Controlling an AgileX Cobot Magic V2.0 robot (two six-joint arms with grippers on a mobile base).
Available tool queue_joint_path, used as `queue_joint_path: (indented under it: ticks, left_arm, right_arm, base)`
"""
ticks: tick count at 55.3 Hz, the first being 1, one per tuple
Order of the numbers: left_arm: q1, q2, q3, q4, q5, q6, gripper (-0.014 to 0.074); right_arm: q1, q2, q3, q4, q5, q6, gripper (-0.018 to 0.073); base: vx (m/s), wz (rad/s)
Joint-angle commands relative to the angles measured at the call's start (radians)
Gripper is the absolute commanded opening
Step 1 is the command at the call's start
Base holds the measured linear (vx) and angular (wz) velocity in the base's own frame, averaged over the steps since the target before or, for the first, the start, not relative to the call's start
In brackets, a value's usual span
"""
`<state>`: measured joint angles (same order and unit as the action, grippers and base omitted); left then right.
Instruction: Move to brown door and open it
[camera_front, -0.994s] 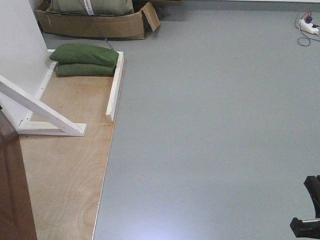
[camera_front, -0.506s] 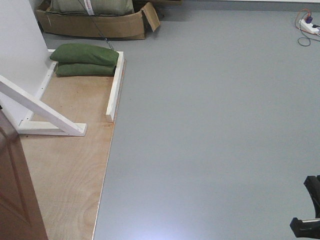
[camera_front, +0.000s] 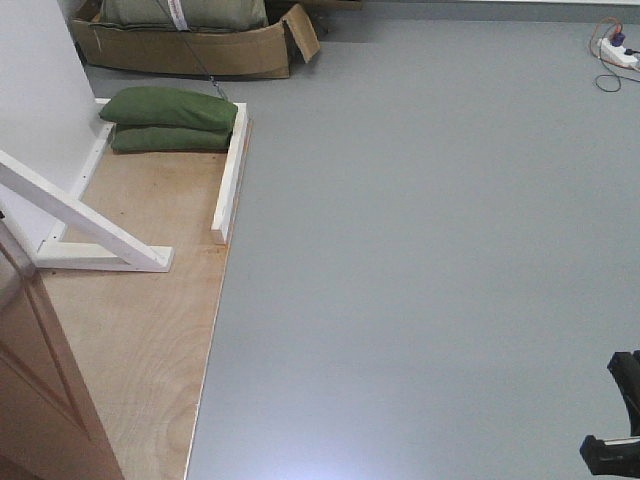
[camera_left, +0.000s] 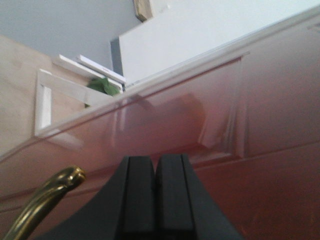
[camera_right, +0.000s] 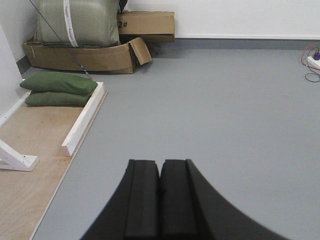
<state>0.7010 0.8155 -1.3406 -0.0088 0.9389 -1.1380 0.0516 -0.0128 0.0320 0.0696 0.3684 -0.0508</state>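
Observation:
The brown door (camera_front: 45, 385) stands at the lower left of the front view, its glossy reddish panel swung out over the plywood. In the left wrist view the door (camera_left: 260, 115) fills most of the frame, and its brass lever handle (camera_left: 42, 200) curves in at the lower left. My left gripper (camera_left: 156, 162) is shut with nothing in it, its tips just right of the handle and close to the door face. My right gripper (camera_right: 160, 167) is shut and empty over the grey floor. Part of the right arm (camera_front: 618, 420) shows at the lower right.
A plywood base (camera_front: 140, 330) with white wooden braces (camera_front: 90, 235) and a white rail (camera_front: 230, 185) lies left. Green sandbags (camera_front: 170, 120) rest at its far end. A cardboard box (camera_front: 190, 45) stands behind. A power strip (camera_front: 618, 50) with cables lies far right. Grey floor (camera_front: 420, 250) spreads right.
The brown door has swung further out: its edge covers more of the lower left corner of the front view. The right arm has stayed put.

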Motion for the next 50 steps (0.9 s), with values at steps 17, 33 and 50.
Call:
queue_joint_path:
  ticks: [17,33,50]
  left_arm:
    - [-0.175,-0.038,-0.022,-0.011,-0.064,-0.004,0.0136]
    - [-0.294,-0.025,-0.022,0.065,-0.068,0.062,0.0136]
    - [-0.41,-0.024,-0.022,0.103,-0.117,0.153,0.0136]
  right_arm:
    - [0.002,-0.006,0.004,-0.003,-0.072,-0.006,0.0]
    - [0.002,-0.006,0.004,-0.003,-0.072,-0.006,0.0]
    - [0.002,-0.006,0.004,-0.003,-0.073,-0.006,0.0]
  base:
    - [0.0,0.0]
    - [0.0,0.0]
    - [0.0,0.0]
